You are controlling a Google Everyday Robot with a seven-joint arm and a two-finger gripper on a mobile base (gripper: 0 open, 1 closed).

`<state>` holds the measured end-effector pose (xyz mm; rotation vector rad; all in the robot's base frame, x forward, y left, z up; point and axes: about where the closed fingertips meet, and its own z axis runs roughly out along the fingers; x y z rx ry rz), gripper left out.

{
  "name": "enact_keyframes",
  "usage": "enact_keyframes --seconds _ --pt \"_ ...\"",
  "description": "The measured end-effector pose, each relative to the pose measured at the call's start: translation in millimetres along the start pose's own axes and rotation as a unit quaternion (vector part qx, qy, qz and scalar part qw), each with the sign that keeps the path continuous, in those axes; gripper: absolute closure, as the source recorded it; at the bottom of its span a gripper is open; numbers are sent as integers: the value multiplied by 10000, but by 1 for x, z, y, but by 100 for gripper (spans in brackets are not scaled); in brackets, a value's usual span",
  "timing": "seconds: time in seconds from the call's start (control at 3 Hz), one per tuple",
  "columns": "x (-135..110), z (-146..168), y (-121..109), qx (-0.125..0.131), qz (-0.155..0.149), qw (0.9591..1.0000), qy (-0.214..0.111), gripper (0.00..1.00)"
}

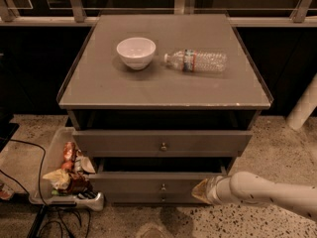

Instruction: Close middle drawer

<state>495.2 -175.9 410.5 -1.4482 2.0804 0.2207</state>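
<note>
The middle drawer [143,186] is the middle of three knobbed grey-brown drawers, with a small round metal knob [162,187] at its centre. It stands pulled out a little beyond the drawer above, with a dark gap over its top edge. My gripper [199,191] comes in from the lower right on a white arm [267,192]. Its tip rests against the right part of the middle drawer's front.
The upper knobbed drawer [163,143] sits just above. On the cabinet top [99,83] stand a white bowl [135,52] and a lying plastic water bottle [198,61]. A clear bin of snack packets [64,170] and cables [29,182] lie on the floor at left.
</note>
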Motion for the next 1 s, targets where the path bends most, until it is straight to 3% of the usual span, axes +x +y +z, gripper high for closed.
enact_keyframes --seconds 0.33,0.67,1.0 --pt "0 0 0 0 0 10000 0 12" --pt "0 0 0 -1 0 10000 0 0" --pt "0 0 0 -1 0 10000 0 0"
